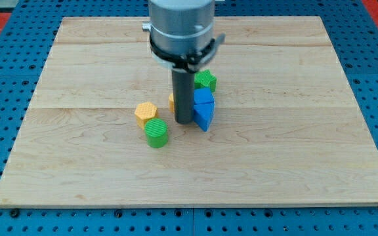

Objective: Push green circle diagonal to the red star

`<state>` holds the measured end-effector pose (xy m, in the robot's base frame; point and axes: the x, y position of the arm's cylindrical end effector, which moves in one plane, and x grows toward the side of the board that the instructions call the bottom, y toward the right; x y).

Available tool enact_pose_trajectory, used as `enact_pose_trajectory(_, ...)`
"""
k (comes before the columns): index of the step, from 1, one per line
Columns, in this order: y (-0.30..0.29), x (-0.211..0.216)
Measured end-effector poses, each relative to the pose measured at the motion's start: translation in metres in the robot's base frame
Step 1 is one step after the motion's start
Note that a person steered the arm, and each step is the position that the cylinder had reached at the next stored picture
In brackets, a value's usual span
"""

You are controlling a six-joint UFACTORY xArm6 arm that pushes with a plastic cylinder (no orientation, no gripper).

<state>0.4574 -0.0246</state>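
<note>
Green circle sits left of centre on wooden tabletop, well clear of all edges, touching yellow block. My tip just right of it, against blue blocks. Tool: bare rod, no jaws. Red star not visible.

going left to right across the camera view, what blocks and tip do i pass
yellow hexagon block → green circle → another yellow block, partly hidden → my tip → blue blocks; the green block behind overlaps them, so it is left out.
</note>
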Motion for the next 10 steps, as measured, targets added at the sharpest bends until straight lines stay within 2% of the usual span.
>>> enact_pose_trajectory(1, -0.018, 0.006)
enact_pose_trajectory(2, -0.012, 0.038)
enact_pose_trajectory(3, 0.025, 0.072)
enact_pose_trajectory(4, -0.033, 0.072)
enact_pose_trajectory(5, -0.101, 0.029)
enact_pose_trajectory(6, -0.179, -0.033)
enact_pose_trajectory(7, -0.19, -0.032)
enact_pose_trajectory(8, -0.176, 0.058)
enact_pose_trajectory(9, -0.103, 0.056)
enact_pose_trajectory(10, -0.051, 0.031)
